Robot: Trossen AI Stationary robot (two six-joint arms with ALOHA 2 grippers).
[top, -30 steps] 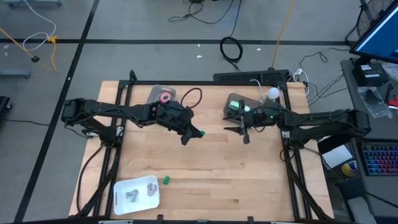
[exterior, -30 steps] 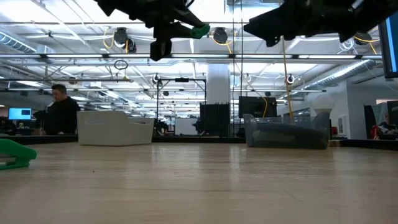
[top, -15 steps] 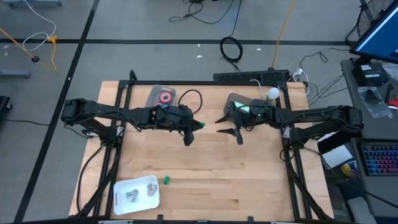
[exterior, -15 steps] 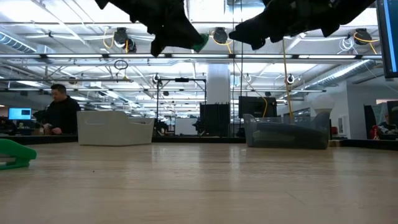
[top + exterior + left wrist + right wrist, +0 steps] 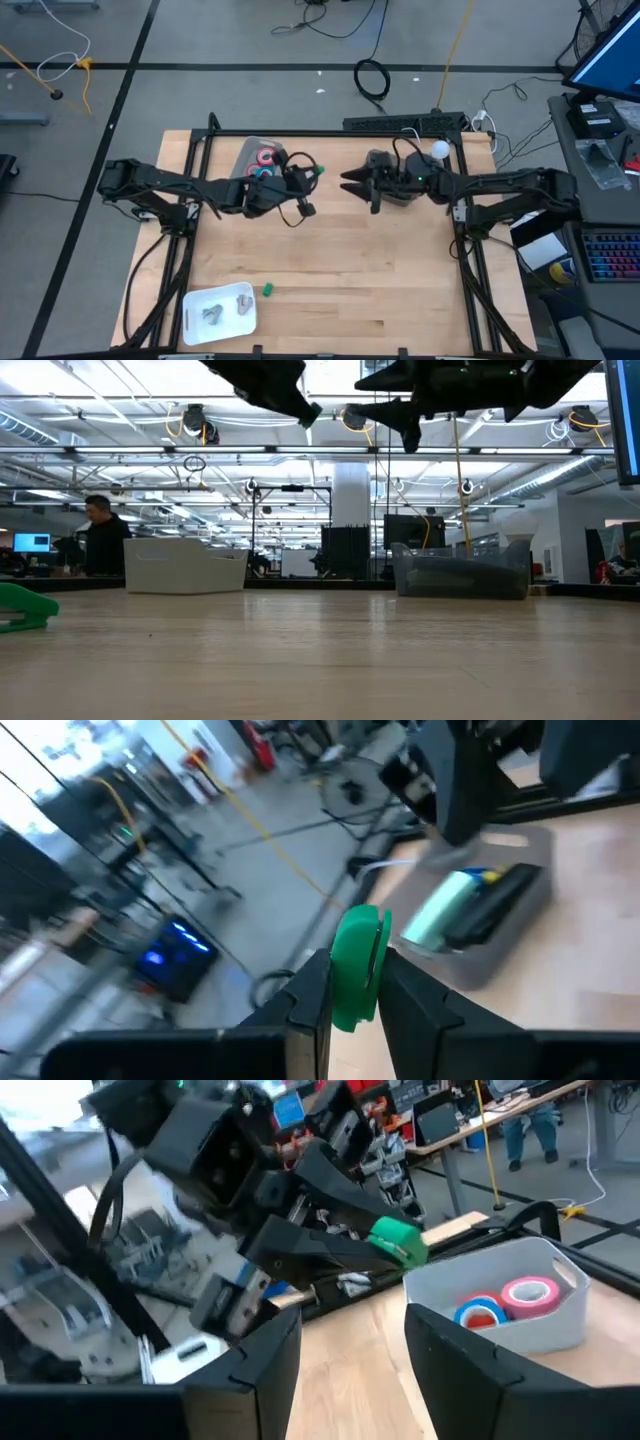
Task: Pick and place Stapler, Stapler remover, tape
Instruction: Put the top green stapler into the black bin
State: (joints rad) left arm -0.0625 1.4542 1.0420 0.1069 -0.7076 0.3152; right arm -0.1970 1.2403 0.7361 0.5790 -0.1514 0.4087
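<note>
My left gripper (image 5: pixel 308 178) hangs high over the table's far middle, shut on a small green stapler remover (image 5: pixel 358 965), which also shows in the right wrist view as the green remover (image 5: pixel 400 1240). My right gripper (image 5: pixel 350 1370) stands open just to its right, level and facing it, touching nothing. A second green stapler remover (image 5: pixel 267 289) lies on the table near the front. Tape rolls (image 5: pixel 505 1300) lie in a clear bin (image 5: pixel 252 152) at the far left. The stapler (image 5: pixel 470 910) lies in a grey tray (image 5: pixel 520 955). My left gripper pinches the green stapler remover's rear end (image 5: pixel 348 1010) between its two fingers, while the rest sticks out past the fingertips (image 5: pixel 345 1255). The fingers run about level, pointing toward the table's right. The remover is lifted well clear of the table.
A white tray (image 5: pixel 195 318) with grey pieces sits at the near left corner. Black frame rails (image 5: pixel 330 137) run around the table. In the low view, bins (image 5: pixel 460 572) stand along the far edge and a person (image 5: pixel 100 540) stands in the room behind.
My left gripper has rolled at the wrist and swung toward the far edge, carrying the green remover up with it. My right gripper has moved toward the table's left and far edge and rolled, and now faces the left gripper closely.
</note>
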